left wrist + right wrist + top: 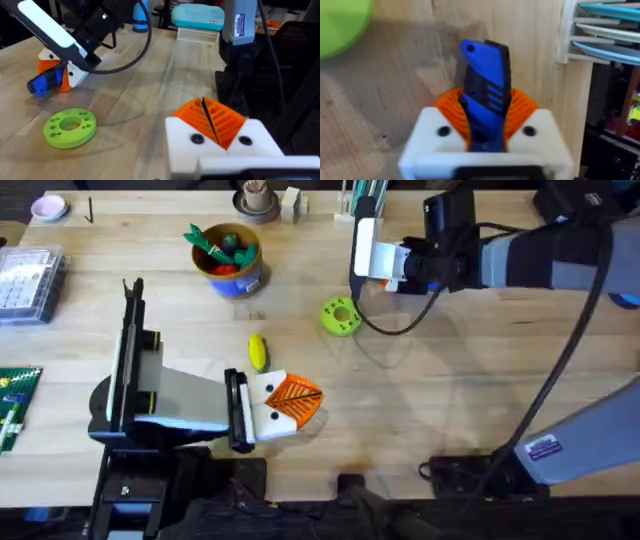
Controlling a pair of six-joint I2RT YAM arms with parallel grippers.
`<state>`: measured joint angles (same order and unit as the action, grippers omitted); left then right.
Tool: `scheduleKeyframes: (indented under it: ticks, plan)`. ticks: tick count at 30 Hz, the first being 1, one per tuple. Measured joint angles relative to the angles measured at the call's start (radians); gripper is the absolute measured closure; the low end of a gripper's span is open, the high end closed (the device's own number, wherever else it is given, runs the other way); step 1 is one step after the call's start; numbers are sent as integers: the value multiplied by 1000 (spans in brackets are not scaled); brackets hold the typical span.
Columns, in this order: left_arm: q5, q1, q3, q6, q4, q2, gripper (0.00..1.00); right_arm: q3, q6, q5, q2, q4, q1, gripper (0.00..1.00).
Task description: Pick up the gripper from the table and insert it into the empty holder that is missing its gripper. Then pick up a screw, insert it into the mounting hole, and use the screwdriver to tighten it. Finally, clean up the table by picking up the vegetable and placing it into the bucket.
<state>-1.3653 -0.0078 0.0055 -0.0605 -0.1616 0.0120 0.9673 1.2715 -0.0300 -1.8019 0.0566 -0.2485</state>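
The right tool (485,131) is gripping the blue screwdriver (485,95) at the upper right, while the left tool (296,402) is resting clenched at the lower middle of the table (450,380).

Left arm: base at the lower left of the overhead view; the forearm lies low and points toward 3 o'clock, ending near the table's middle.
Left gripper (296,402): white fingers with orange ribbed pads (220,120) pressed together, nothing between them, tips aimed at 3 o'clock.
Right arm: rises from the lower right, bends at the far right edge, and reaches toward 9 o'clock along the far side of the table.
Right gripper (395,275): pads clamped on the blue screwdriver (485,95), tips pointing toward 9 o'clock.
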Motion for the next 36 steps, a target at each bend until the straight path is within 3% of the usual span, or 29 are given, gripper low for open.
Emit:
scheduleKeyframes:
  ticks: [1, 5, 6, 18, 24, 31, 36]
  plan:
    - [0, 0, 0, 0, 0, 0, 997, 2, -10, -2, 0, 0, 1, 750]
    - [0, 0, 0, 0, 0, 0, 997, 11, -48, -1, 0, 24, 6, 192]
    - [0, 0, 0, 0, 0, 0, 997, 19, -60, -3, 0, 24, 8, 153]
    - [0, 0, 0, 0, 0, 0, 997, 6, -240, -22, 51, -13, 3, 140]
    - [0, 0, 0, 0, 0, 0, 997, 2, -470, -27, 250, -70, 2, 141]
    - [0, 0, 0, 0, 0, 0, 943, 2, -777, -32, 516, -347, 2, 141]
    - [0, 0, 0, -1, 0, 0, 838, 2, -982, -38, 663, -552, 2, 139]
